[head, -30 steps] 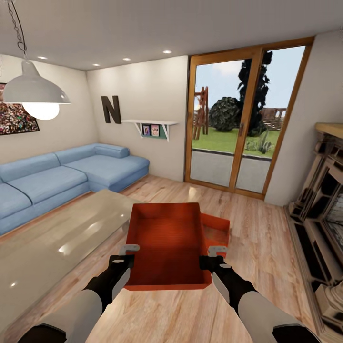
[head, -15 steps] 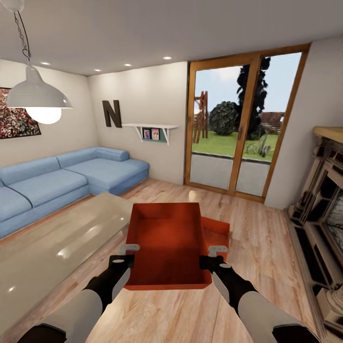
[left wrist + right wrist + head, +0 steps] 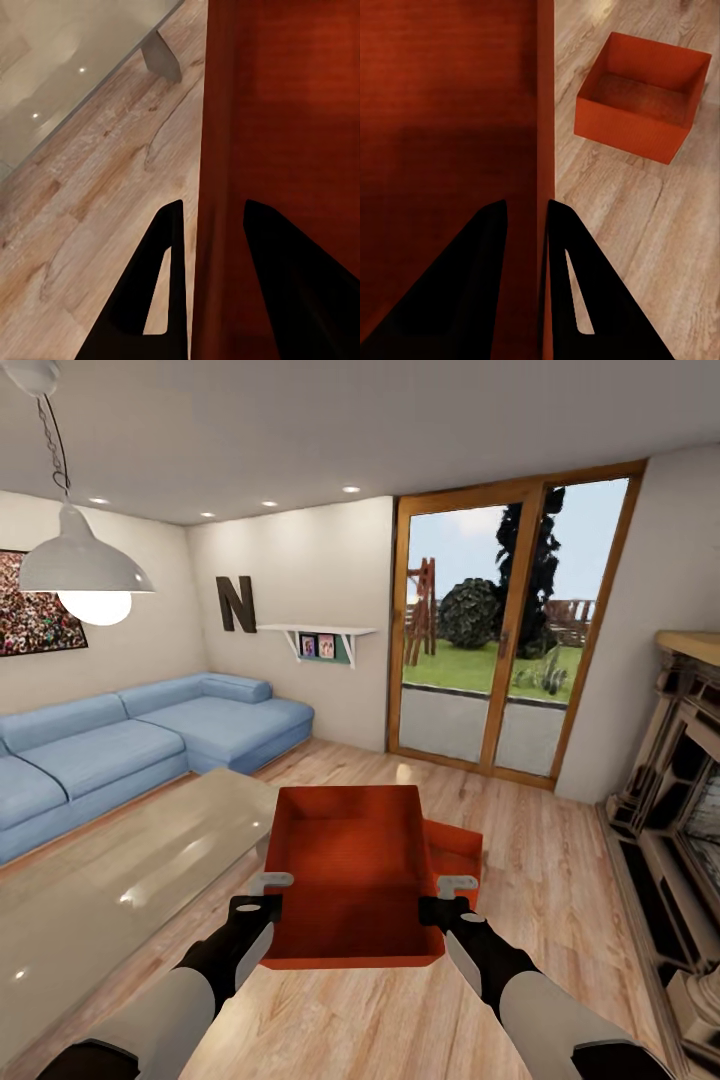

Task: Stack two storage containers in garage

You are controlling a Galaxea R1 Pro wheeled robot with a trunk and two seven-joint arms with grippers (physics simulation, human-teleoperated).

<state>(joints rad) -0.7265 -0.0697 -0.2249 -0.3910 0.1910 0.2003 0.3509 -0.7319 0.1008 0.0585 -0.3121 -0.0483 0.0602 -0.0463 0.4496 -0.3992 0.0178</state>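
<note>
At the far left stood the blue sofa [image 3: 150, 730], and nearer me the glossy table [image 3: 110, 880] ran along my left side. My left hand [image 3: 268, 888] pinched the left wall of the storage container [image 3: 350, 870] I was carrying, one finger [image 3: 161, 285] outside the wall and the other inside, as the left wrist view showed. The container hung level in front of me, above the wood plank floor [image 3: 540, 880] of the living room. My right hand [image 3: 452, 890] pinched the right wall the same way, one dark finger [image 3: 574, 292] on each face of it. The second storage container [image 3: 455, 850] sat on the floor just to the right of the carried one and below it, partly hidden behind its wall. Farther right were the glass doors [image 3: 500, 630] and the fireplace [image 3: 680, 800].

I judged the risk to be in the grip: each hand held only a thin wall, so a turn of the base could let the container slip or tilt. Swinging left could also knock it against the table.
</note>
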